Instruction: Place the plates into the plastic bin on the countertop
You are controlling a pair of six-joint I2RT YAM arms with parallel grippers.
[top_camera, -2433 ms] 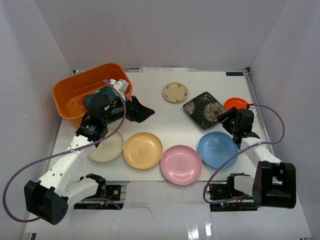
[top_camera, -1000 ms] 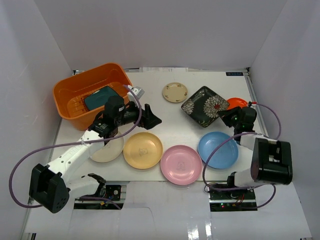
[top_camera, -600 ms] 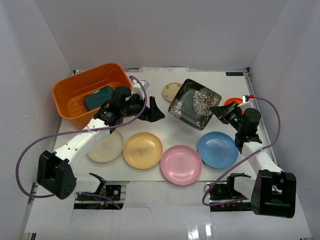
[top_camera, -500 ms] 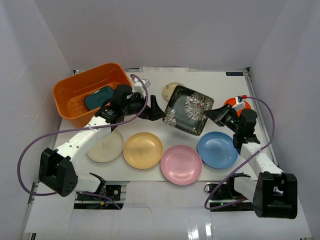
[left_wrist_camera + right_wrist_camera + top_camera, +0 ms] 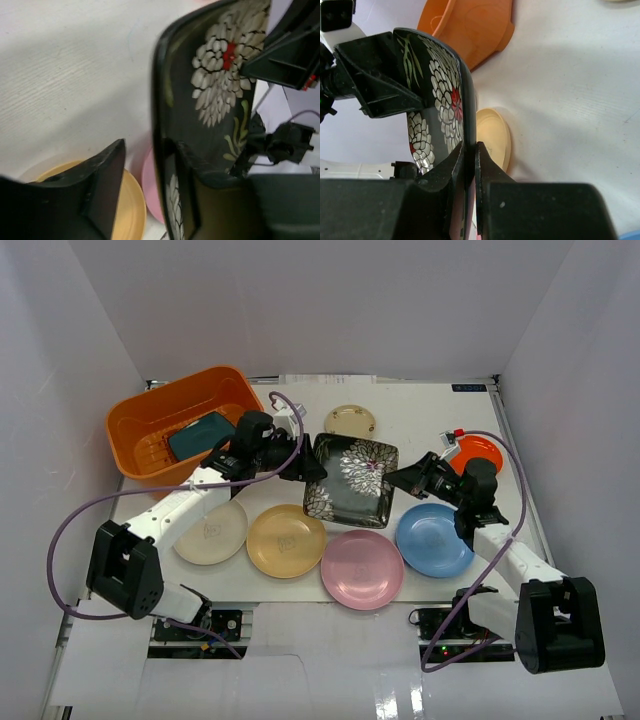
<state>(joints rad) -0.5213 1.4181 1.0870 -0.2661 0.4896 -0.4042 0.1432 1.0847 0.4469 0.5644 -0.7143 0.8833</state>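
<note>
- Floral plate (image 5: 350, 478): glossy black square, white blooms, red centres; aloft over the countertop (image 5: 430, 415), midway between its side edges.
- Faces up, tilted; no long axis.
- Right gripper (image 5: 402, 478) pinches its right rim; left gripper (image 5: 308, 468) straddles the left rim, unclenched.

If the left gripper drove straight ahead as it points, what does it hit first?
The floral plate: its rim sits between the open jaws of the left gripper; the right gripper grips its right edge.

I find no word or number I can read; the small dark label (image 5: 468, 387) at the far edge of the countertop (image 5: 420, 410) is blurred.
</note>
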